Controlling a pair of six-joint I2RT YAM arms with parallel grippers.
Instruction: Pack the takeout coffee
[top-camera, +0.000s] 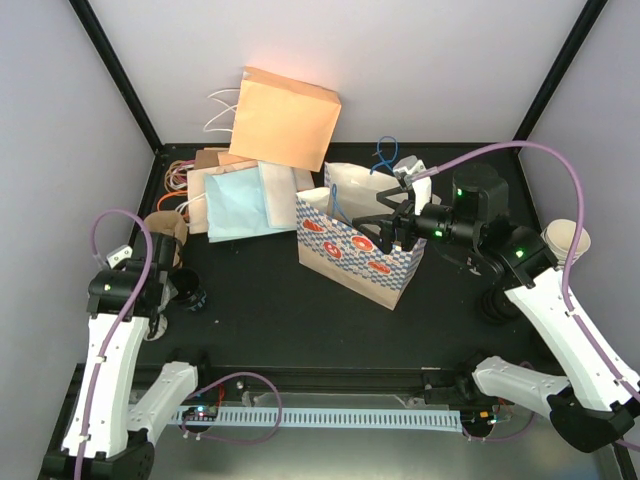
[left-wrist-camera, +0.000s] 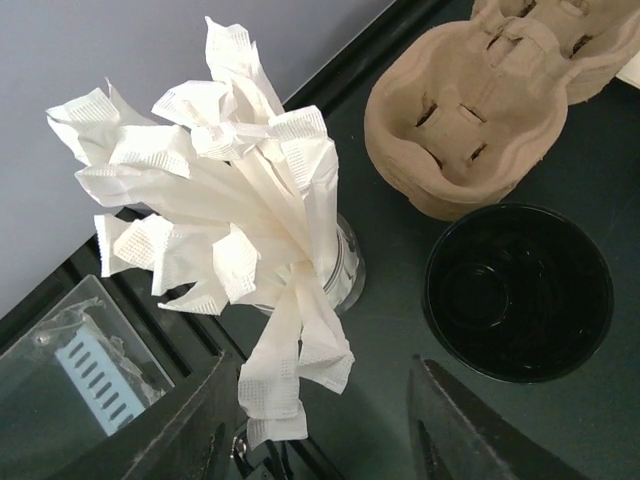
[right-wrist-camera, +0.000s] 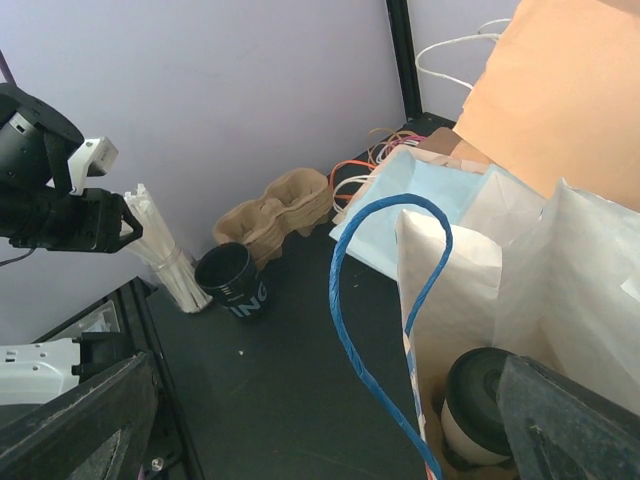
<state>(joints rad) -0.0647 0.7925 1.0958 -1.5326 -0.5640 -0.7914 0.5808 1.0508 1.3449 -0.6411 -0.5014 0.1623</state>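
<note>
Hovering left gripper (left-wrist-camera: 325, 425) over straws (left-wrist-camera: 250, 200), half open, empty. Holding right gripper (top-camera: 388, 230) wide, empty, above bag (top-camera: 350, 255) with cup (right-wrist-camera: 480, 400) inside. Next, likely: pinching one straw.

White print on the black cup (right-wrist-camera: 232, 283) reads "ING".

Rough matt pulp cup carrier (left-wrist-camera: 470, 130); crinkled white paper straw wrappers (left-wrist-camera: 230, 200) (embossed ends); slightly glossy black cup (left-wrist-camera: 517, 290); matt counter (top-camera: 260, 300).
</note>
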